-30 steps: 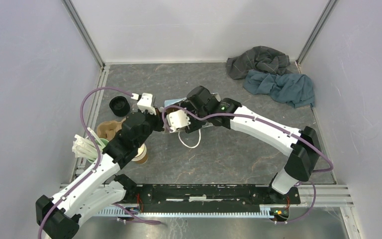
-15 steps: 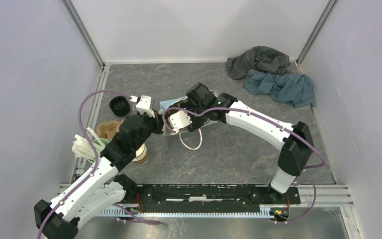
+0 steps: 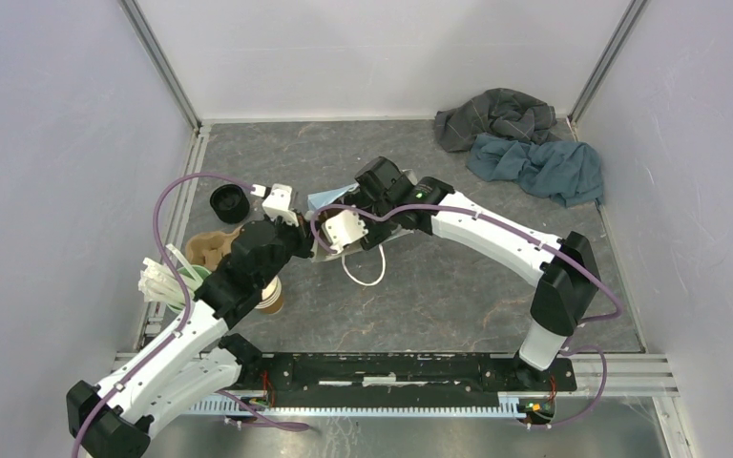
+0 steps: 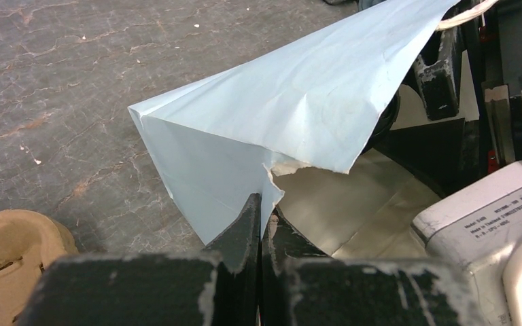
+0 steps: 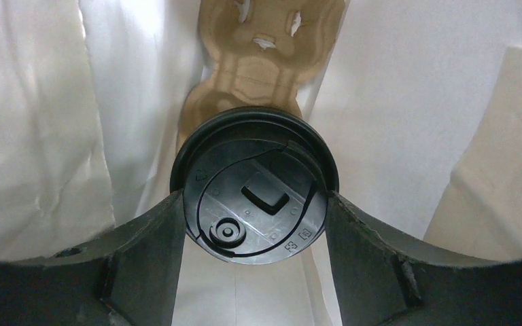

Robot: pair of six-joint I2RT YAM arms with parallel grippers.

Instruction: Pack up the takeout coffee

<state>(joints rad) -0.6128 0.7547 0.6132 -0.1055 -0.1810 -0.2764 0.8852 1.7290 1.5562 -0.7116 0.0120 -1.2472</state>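
The takeout coffee (image 5: pixel 255 185) shows from above as a round black lid in the right wrist view. My right gripper (image 5: pixel 255 204) is shut on it, one finger on each side, and holds it inside the white-lined paper bag (image 5: pixel 394 88). A brown cardboard carrier (image 5: pixel 265 47) lies deeper in the bag beyond the cup. My left gripper (image 4: pixel 262 204) is shut on the torn edge of the pale blue bag (image 4: pixel 279 115) and holds its mouth up. In the top view the bag (image 3: pixel 324 199) lies between both wrists, and the cup is hidden.
On the left stand a black lid (image 3: pixel 229 202), a cardboard carrier (image 3: pixel 208 250), a stack of lidless brown cups (image 3: pixel 270 298) and a pale green cup of white sticks (image 3: pixel 167 281). The bag's white handle (image 3: pixel 367 274) sticks out above the table. Crumpled cloths (image 3: pixel 520 143) are at the back right.
My right wrist has moved a little left and back, further over the bag. My left gripper has shifted slightly with the bag's edge. Both grips are unchanged.
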